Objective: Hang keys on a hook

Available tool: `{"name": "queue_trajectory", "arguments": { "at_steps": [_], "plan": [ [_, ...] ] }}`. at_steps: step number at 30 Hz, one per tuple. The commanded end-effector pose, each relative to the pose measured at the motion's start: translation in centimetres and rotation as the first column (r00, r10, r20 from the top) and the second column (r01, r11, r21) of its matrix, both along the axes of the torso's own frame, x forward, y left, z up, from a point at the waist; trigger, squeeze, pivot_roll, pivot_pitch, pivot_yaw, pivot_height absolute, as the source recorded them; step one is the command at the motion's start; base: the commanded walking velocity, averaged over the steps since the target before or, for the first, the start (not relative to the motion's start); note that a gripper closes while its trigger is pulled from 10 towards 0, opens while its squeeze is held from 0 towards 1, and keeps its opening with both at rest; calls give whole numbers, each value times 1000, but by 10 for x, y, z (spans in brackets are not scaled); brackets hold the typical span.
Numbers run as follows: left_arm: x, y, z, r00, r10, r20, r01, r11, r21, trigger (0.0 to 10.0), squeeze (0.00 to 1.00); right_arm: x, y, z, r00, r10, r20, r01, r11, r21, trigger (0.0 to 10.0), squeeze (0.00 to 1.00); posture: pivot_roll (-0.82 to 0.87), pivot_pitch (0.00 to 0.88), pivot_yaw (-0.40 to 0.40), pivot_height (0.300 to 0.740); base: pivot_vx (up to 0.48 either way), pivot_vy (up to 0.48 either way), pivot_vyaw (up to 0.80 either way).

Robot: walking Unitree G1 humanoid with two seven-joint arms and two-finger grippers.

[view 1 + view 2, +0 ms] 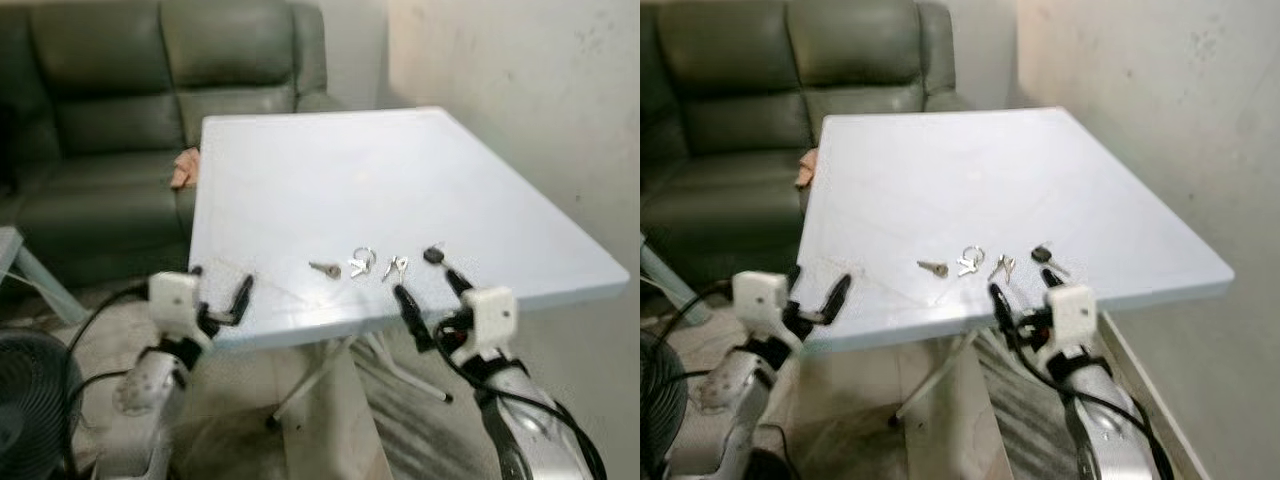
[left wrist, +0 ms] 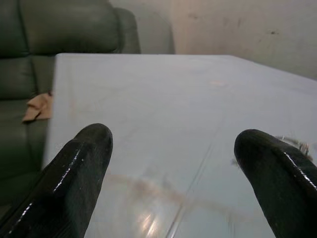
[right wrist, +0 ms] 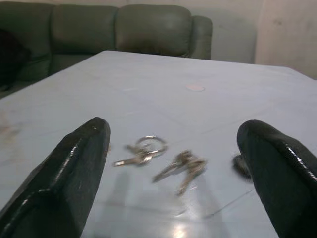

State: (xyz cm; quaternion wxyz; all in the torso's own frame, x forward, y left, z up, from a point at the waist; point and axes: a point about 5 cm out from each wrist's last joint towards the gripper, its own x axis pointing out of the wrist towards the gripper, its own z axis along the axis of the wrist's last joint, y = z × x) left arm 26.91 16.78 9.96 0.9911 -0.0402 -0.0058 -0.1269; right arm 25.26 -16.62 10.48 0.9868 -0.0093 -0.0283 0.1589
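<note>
Several keys lie in a row near the front edge of the pale blue table [image 1: 380, 170]: a single silver key [image 1: 324, 269], keys on a ring [image 1: 361, 262] [image 3: 143, 149], a small silver bunch [image 1: 396, 268] [image 3: 182, 165] and a black-headed key [image 1: 434, 255]. My right gripper [image 1: 433, 293] is open, low at the table's front edge, just short of the bunch and the black-headed key. My left gripper [image 1: 222, 290] is open too, at the table's front left corner with nothing between its fingers [image 2: 79, 168]. No hook is in view.
A dark green sofa [image 1: 150, 110] stands behind and left of the table, with a tan cloth [image 1: 185, 168] on its seat by the table's far left edge. A plain wall [image 1: 540, 90] runs along the right. A black fan [image 1: 25, 390] and cables sit on the floor at the left.
</note>
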Motion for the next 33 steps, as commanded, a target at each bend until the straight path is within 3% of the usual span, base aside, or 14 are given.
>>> {"name": "queue_trajectory", "arguments": {
  "at_steps": [1,16,26,33],
  "plan": [
    [1,-8,5,999,-23,23,22,1000,8,10000,0,-1,-7,3,1000,-16,7,16,1000,-5,10000,0,-41,0,13,740,0,0,0],
    [1,-28,9,991,-127,46,126,991,38,10000,0,12,-26,8,1000,4,14,-3,997,-82,10000,0,-36,0,6,740,0,0,0],
    [-2,-53,10,970,-239,51,237,971,41,10000,0,45,-53,26,999,32,30,-26,984,-175,10000,0,-41,0,2,740,0,0,0],
    [-12,-61,-1,955,-295,21,292,954,71,10000,0,54,-52,26,996,84,14,-80,978,-194,10000,0,-31,0,-4,740,0,0,0]
  ]
}}
